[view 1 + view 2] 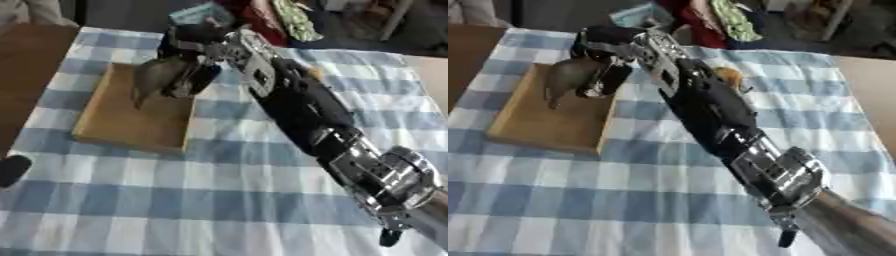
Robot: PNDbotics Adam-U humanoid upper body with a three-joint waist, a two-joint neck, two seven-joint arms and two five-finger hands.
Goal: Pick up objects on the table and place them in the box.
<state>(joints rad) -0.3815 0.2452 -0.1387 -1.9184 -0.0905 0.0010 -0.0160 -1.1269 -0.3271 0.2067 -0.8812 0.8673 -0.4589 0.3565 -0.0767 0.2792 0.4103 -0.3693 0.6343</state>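
My right arm reaches from the lower right across the table to the far left. Its hand (194,52) is shut on a grey-brown, tapered object (156,76) that hangs just above the far end of the tan wooden box (131,122). The object's narrow tip points down toward the box floor; I cannot tell whether it touches. A small orange thing (730,75) lies on the cloth, partly hidden behind the forearm. A black part of my left hand (11,170) shows at the left edge.
A blue and white checked cloth (201,200) covers the table. Bare brown tabletop (26,65) lies left of it. Beyond the far edge are a teal item (636,14) and red and green fabric (732,20).
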